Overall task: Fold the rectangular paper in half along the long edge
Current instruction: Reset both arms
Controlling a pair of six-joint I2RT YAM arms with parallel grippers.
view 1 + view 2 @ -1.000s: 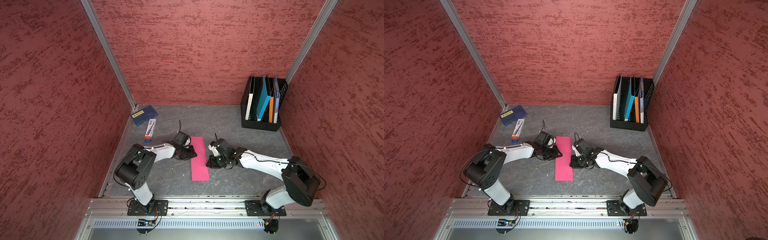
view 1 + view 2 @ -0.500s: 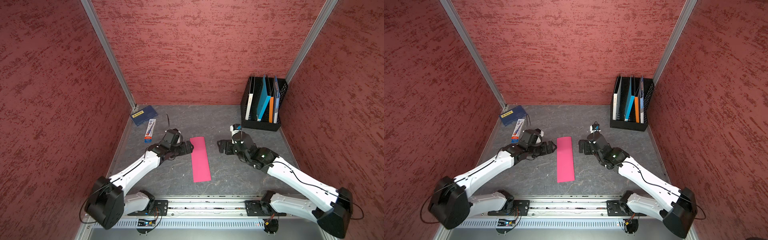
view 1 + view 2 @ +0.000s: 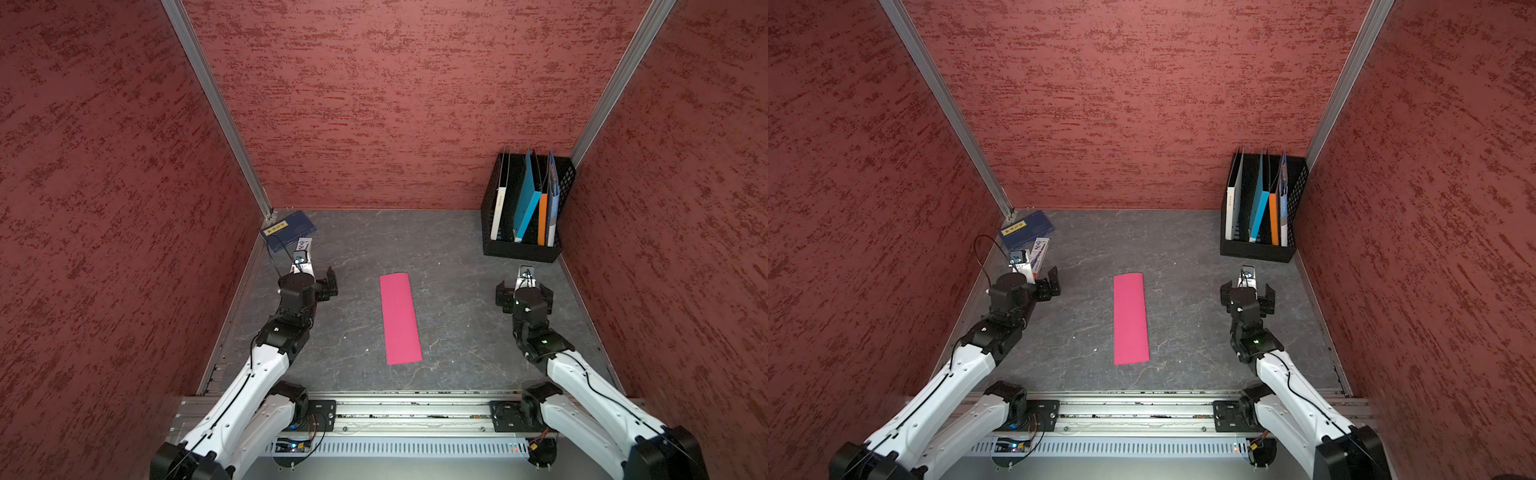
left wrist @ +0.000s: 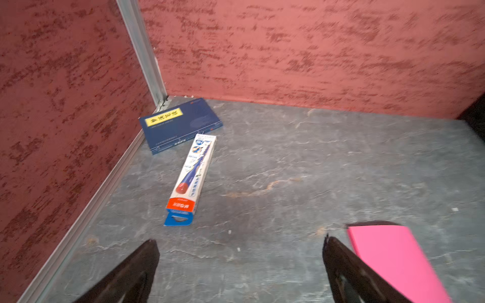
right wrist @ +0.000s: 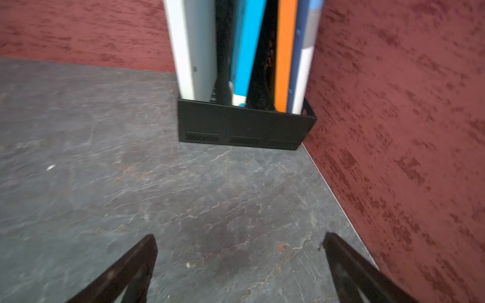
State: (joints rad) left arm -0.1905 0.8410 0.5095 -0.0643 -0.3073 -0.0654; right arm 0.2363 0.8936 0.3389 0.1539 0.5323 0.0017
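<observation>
The left gripper (image 4: pixel 239 238) and right gripper (image 5: pixel 238 236) have opened wide, empty, and backed off, leaving the rectangular paper (image 3: pixel 400 320) flat, well apart from the file rack (image 3: pixel 519 249), seemingly folded.

The paper (image 3: pixel 400 319) is seen as thin, smooth and matt. The table (image 3: pixel 457 332) is finished like grey veined stone, dull and slightly uneven. The walls (image 3: pixel 395 104) are coated in a rough, grainy red texture, and their posts (image 3: pixel 217 108) are bare brushed metal. The rack (image 5: pixel 244 126) is matt black and perforated. The box (image 4: pixel 193 173) is printed card with a slight sheen.
</observation>
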